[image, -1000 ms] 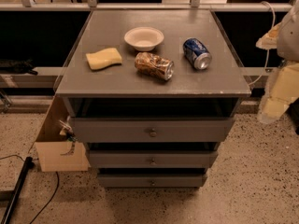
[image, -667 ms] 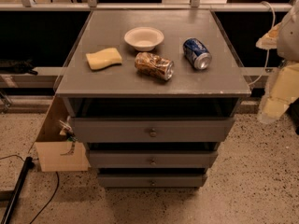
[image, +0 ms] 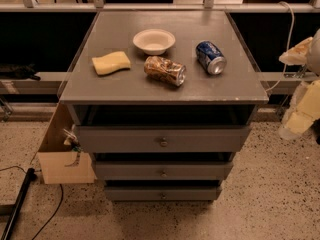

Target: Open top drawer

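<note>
The top drawer (image: 162,139) is the widest grey drawer front of the cabinet, with a small round metal knob (image: 163,142) at its centre. Its front stands a little forward of the two narrower drawers (image: 162,171) below, and a dark gap shows above it. My gripper (image: 299,119) is at the far right edge of the view, a cream-coloured shape beside the cabinet's right side above drawer height. It is well apart from the knob and touches nothing.
On the cabinet top (image: 125,86) lie a white bowl (image: 154,40), a yellow sponge (image: 111,63), a crumpled brown can (image: 165,70) and a blue can (image: 210,57) on its side. A cardboard box (image: 62,154) stands at the cabinet's left. A black cable (image: 20,204) lies on the floor.
</note>
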